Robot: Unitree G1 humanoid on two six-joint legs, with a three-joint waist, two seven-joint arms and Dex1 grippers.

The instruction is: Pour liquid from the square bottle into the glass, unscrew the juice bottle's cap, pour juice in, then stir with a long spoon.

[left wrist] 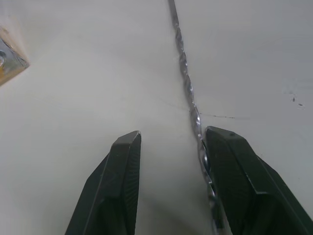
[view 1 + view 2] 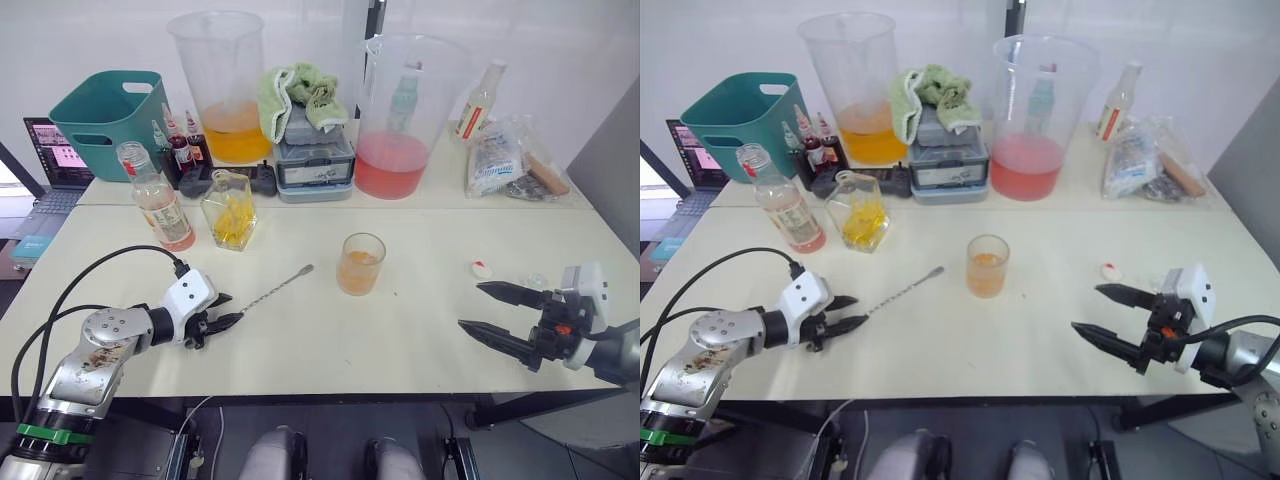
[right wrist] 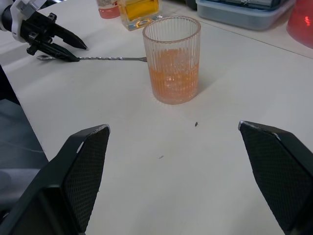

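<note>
The ribbed glass [image 2: 361, 263] stands mid-table, about half full of orange liquid. A long twisted spoon [image 2: 275, 288] lies flat to its left. My left gripper [image 2: 235, 308] is open at the spoon's near end; in the left wrist view the shaft [image 1: 188, 88] runs along the inside of one finger [image 1: 234, 166]. Further back on the left stand the square bottle [image 2: 229, 209] with yellow liquid and the uncapped juice bottle [image 2: 157, 199]. A small white cap [image 2: 482, 268] lies near my right gripper [image 2: 471, 306], which is open and holds nothing.
Along the back stand a teal basket [image 2: 105, 115], two large beakers [image 2: 222, 80] [image 2: 400, 115] with orange and pink liquid, a stack of plastic boxes with a green cloth [image 2: 312, 140], small bottles and plastic bags [image 2: 505, 155]. A laptop [image 2: 55, 155] sits far left.
</note>
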